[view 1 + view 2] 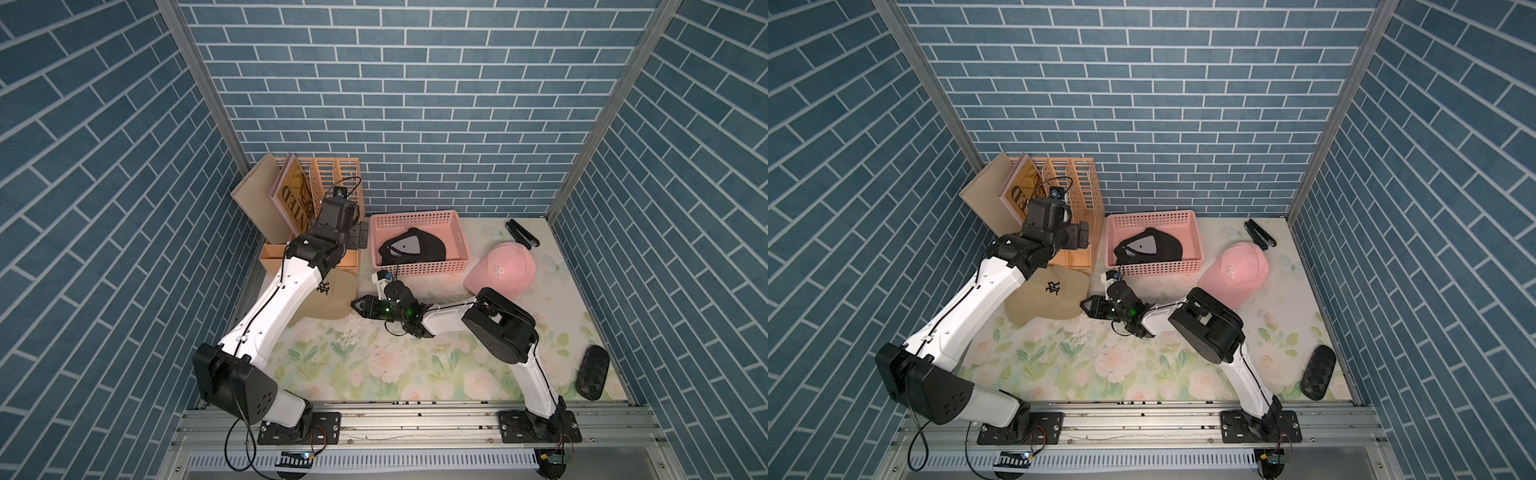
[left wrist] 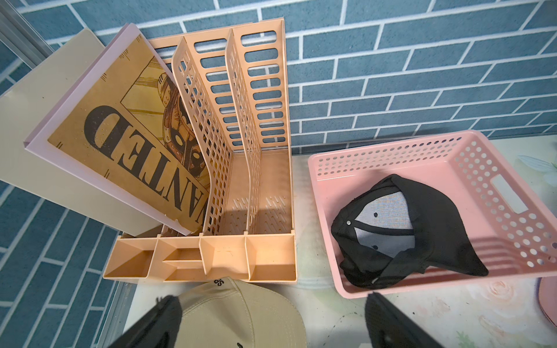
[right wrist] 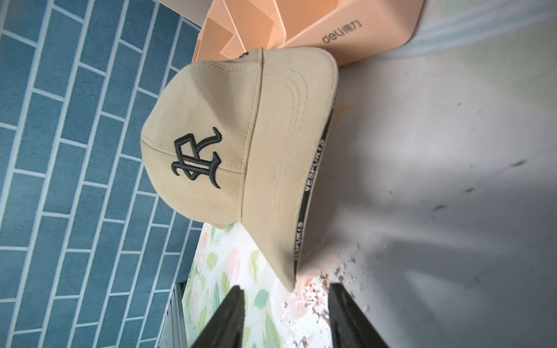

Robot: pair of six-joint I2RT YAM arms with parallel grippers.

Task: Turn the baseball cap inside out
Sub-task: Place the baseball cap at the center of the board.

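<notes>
Nearest, the right gripper sits low, jaws parted and empty, its tips just short of the brim of the tan cap. The cap rests crown-up on the floral mat, beside the orange organizer. Farther back, the left gripper hangs wide open.

left arm stretches forward from its base, wrist bent; left hand is raised, its jaws spread wide with nothing between them; right arm is folded at the elbow, its forearm lying low and pointing across toward the left arm; right hand is level, jaws partly apart, empty
</notes>
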